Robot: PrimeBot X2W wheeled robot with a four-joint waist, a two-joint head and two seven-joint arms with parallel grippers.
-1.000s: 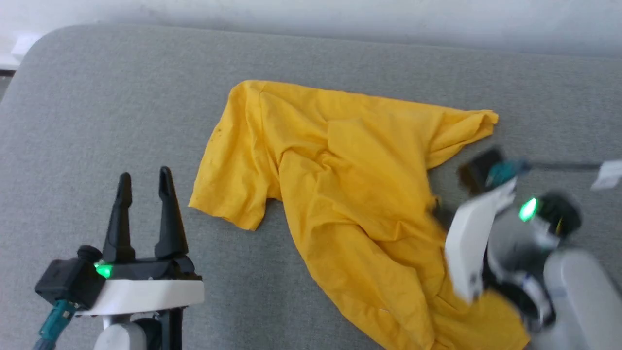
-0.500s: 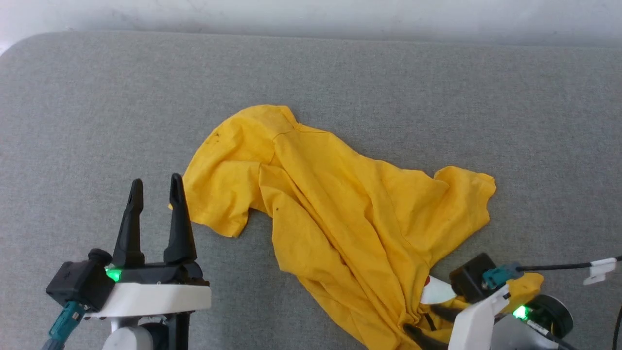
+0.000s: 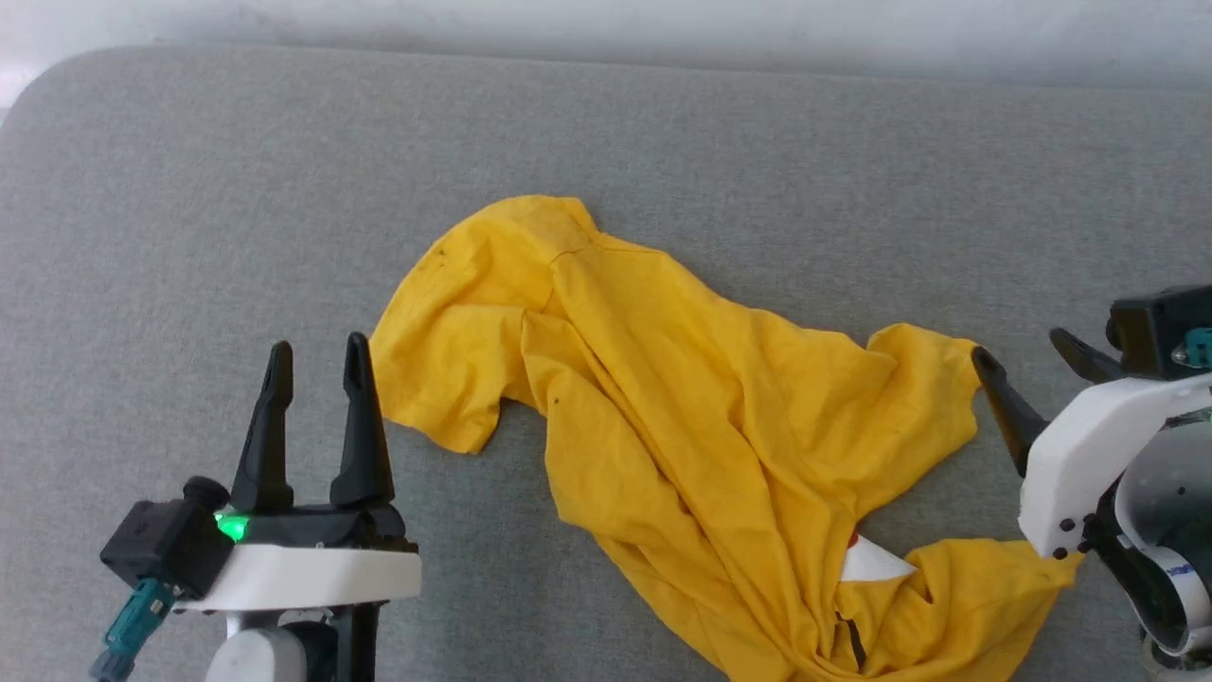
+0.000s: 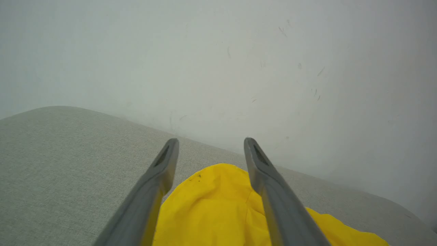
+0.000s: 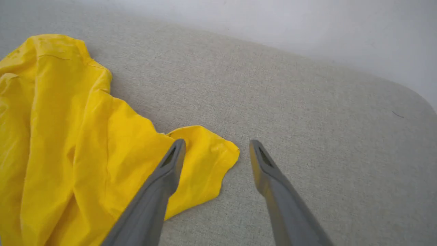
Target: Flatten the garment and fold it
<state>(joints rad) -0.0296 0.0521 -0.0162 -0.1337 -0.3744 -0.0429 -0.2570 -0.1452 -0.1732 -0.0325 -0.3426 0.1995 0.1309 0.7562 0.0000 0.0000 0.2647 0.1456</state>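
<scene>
The garment (image 3: 701, 426), a bright yellow T-shirt, lies crumpled across the middle of the grey padded surface (image 3: 189, 237). A white patch with a red dot (image 3: 871, 561) peeks from its near folds. My left gripper (image 3: 317, 349) stands open just left of a sleeve, holding nothing. In the left wrist view the garment (image 4: 211, 208) lies below that gripper (image 4: 211, 141). My right gripper (image 3: 1021, 348) is open at the garment's right edge and holds nothing. The right wrist view has the gripper (image 5: 217, 143) over a yellow corner of the garment (image 5: 68, 143).
A pale wall (image 3: 606, 28) runs behind the far edge of the surface. Bare grey fabric (image 5: 307, 102) spreads to the right of the garment and beyond it. The surface's rounded far-left corner (image 3: 57, 85) is in sight.
My right gripper has opened and let go of the garment, then moved up and right. The garment still lies crumpled across the surface. The left gripper stays open.
</scene>
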